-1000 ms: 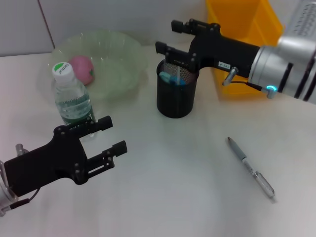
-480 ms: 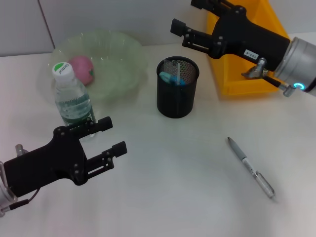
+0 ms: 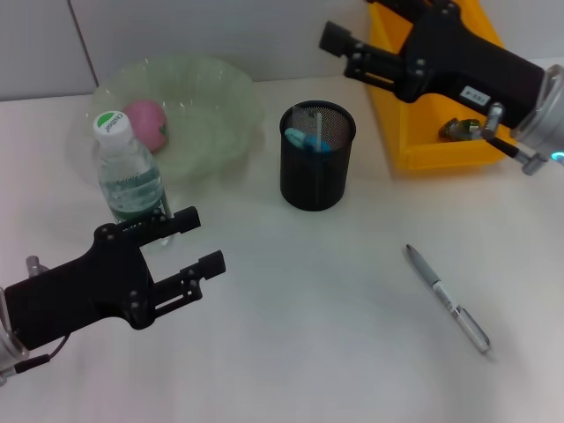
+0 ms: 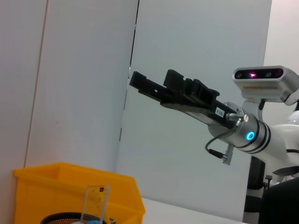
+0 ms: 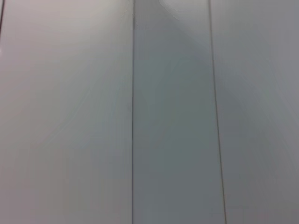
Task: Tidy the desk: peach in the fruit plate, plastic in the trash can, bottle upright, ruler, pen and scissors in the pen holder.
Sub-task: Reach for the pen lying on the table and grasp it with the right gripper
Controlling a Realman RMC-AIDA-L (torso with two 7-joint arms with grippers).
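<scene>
The pink peach (image 3: 146, 123) lies in the pale green fruit plate (image 3: 211, 106). A clear bottle (image 3: 128, 172) with a green cap stands upright in front of the plate. The black mesh pen holder (image 3: 317, 163) holds the blue-handled scissors (image 3: 310, 141) and a clear ruler (image 4: 96, 203). On the table at the right lies a silver pen (image 3: 447, 300). My right gripper (image 3: 352, 19) hangs open and empty, high over the yellow trash can (image 3: 414, 132), also seen as right gripper (image 4: 152, 77). Low at the front left, my left gripper (image 3: 201, 238) is open near the bottle. The plastic is in the yellow trash can.
A grey panelled wall (image 5: 149, 112) stands behind the table and fills the right wrist view. White table surface (image 3: 308, 308) lies between the left gripper and the pen.
My right gripper has risen from just above the pen holder and pulled back to the right, over the yellow trash can. The left arm has stayed still.
</scene>
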